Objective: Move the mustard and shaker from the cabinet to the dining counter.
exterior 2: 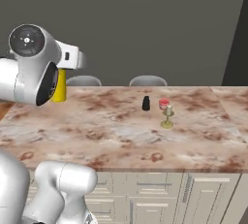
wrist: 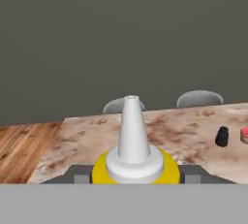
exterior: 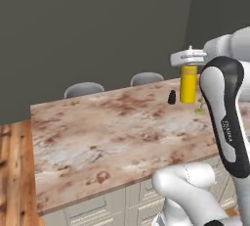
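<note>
The tabletop [exterior: 97,137] is a broad slab of brown-and-white marbled stone with a smooth, flat face, set over pale panelled drawer fronts [exterior 2: 160,194]. Beyond its far edge the rounded grey backs of two chairs [exterior 2: 147,80] rise against a plain dark wall, and a strip of wood-plank floor [exterior: 14,171] runs along the left.

The mustard [exterior: 188,84] is a slim yellow bottle with a white cone nozzle on a white collar. It hangs upright above the tabletop's far side, its top hidden under the white hand in the left base view and its body mostly covered by the arm in the right base view. In the hand view the fingers [wrist: 77,175] sit pressed against both sides of the yellow shoulder, clamped on the bottle.

The shaker [exterior 2: 146,103], small, black and tapered, stands on the tabletop. Near it are a red cup [exterior 2: 164,104] and a brass-coloured candlestick with a pale candle; the cup is cut off at the hand view's right edge.
</note>
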Robot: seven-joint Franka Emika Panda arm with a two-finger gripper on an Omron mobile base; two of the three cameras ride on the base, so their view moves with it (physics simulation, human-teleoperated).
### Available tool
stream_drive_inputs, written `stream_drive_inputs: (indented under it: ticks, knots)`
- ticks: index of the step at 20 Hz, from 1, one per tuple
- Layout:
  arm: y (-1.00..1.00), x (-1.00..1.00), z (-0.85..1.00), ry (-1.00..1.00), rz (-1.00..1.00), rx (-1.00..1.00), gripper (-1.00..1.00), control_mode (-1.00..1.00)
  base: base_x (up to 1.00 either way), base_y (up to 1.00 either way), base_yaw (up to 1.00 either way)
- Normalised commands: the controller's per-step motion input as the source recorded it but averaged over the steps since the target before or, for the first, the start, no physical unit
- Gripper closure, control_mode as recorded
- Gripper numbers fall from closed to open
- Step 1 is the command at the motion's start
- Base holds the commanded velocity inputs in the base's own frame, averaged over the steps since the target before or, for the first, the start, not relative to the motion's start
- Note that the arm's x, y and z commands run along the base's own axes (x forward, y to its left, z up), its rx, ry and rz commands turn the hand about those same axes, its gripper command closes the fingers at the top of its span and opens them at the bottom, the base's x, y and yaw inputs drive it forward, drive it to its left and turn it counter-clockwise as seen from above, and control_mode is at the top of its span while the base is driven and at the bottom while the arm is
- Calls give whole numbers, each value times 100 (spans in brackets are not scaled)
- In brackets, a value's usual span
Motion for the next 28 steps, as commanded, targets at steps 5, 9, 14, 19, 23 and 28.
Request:
stream_drive_inputs:
  ticks: [5, 9, 14, 19, 23, 28]
  knots:
    - [61, 95, -33, -18, -62, -21, 100, -100, 0, 0, 0]
    - [24, 93, -47, -8, -70, -12, 100, -100, 0, 0, 0]
    - [0, 100, -53, 0, -66, -2, 100, -100, 0, 0, 0]
    - [-23, 44, -42, 5, -48, 4, 100, -100, 0, 0, 0]
    - [-57, 9, -38, 3, -17, 22, 100, -100, 0, 0, 0]
    - [-74, 33, -42, 2, 0, 27, 100, -100, 0, 0, 0]
